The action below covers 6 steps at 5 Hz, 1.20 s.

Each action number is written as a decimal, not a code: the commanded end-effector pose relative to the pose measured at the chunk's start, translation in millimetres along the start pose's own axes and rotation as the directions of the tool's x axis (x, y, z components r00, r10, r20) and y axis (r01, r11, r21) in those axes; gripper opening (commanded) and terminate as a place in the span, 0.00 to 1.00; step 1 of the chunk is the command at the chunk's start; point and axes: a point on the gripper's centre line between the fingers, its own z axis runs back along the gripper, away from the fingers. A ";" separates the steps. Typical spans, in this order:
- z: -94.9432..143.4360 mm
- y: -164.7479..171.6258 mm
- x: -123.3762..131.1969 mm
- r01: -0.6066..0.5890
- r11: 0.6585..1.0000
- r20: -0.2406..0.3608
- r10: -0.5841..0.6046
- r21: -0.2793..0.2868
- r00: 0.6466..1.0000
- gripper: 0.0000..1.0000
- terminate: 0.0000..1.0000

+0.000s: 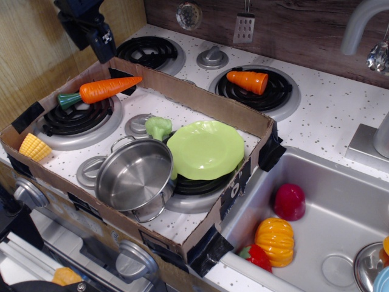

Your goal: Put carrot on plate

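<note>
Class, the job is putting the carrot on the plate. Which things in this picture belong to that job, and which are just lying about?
Belong to the job:
carrot, lying on the left burner
plate, lime green, beside the pot
tool, up at the back left

Just lying about:
steel pot
corn
stubby orange cone on the back burner
pumpkin in the sink

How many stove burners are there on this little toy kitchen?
4: back left, back right under the orange cone, front left beneath the carrot, front right mostly hidden under the plate.
</note>
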 end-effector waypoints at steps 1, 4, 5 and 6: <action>0.9 -8.6 -11.4 -0.008 0.999 0.050 0.007 0.033 0.999 1.00 0.00; -34.0 9.7 -3.2 0.046 0.999 0.071 -0.046 0.006 0.996 1.00 0.00; -45.5 11.9 -6.9 0.085 0.996 0.075 -0.087 0.024 0.993 1.00 0.00; -52.1 7.6 -9.4 0.068 0.998 0.095 -0.067 -0.005 0.993 0.00 0.00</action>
